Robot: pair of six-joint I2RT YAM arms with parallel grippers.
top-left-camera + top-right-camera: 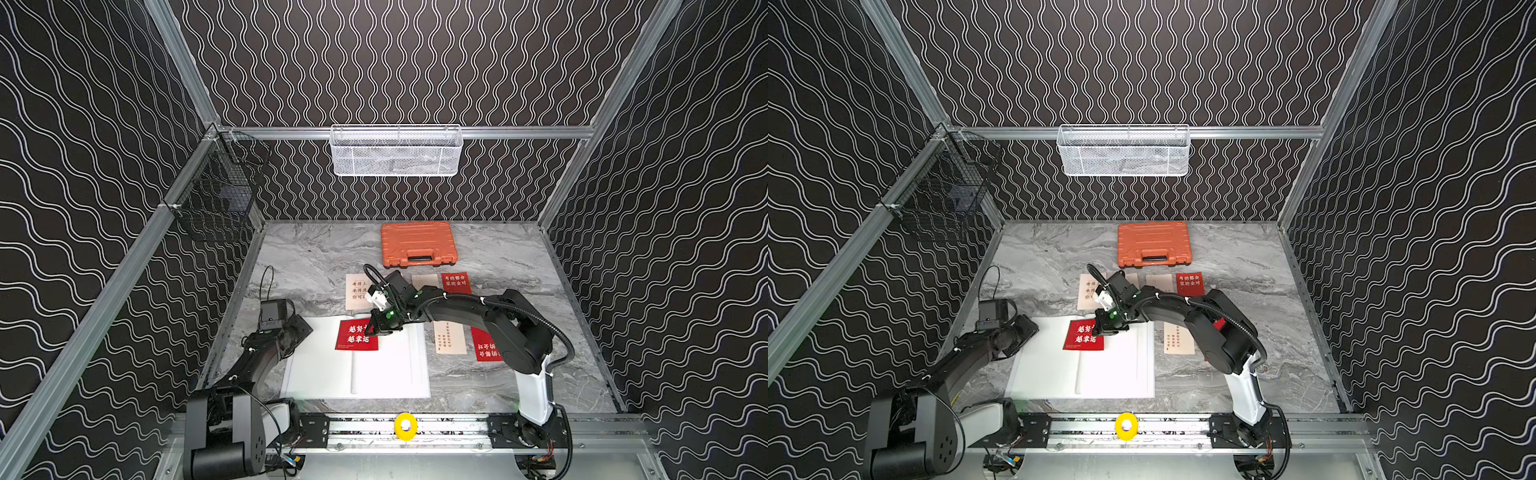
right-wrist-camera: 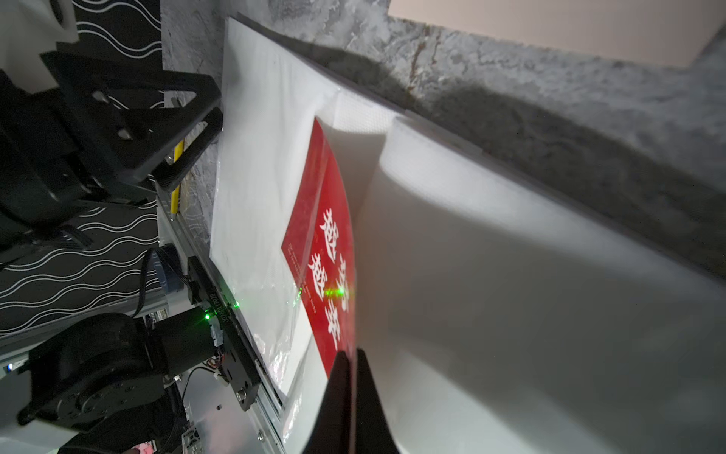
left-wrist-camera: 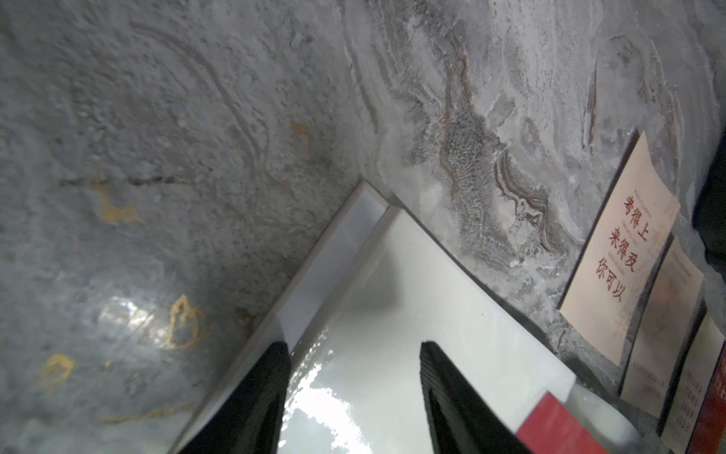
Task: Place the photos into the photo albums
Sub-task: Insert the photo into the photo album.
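We find the photo album [image 3: 393, 306] glossy, probably plastic-sleeved; red card [image 2: 334, 243] smooth paper; tabletop [image 3: 157, 118] polished, marble-patterned.

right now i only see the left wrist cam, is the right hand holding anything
Observer: Yes, the right hand is shut on a red card over the open album.
Operator: is it lying flat
Observer: No, in the right wrist view it bows in the grip, and a white page curls up beside it.
Operator: any cards right of the album
Observer: In a top view, a cream card and a second red card lie on the table right of the album.
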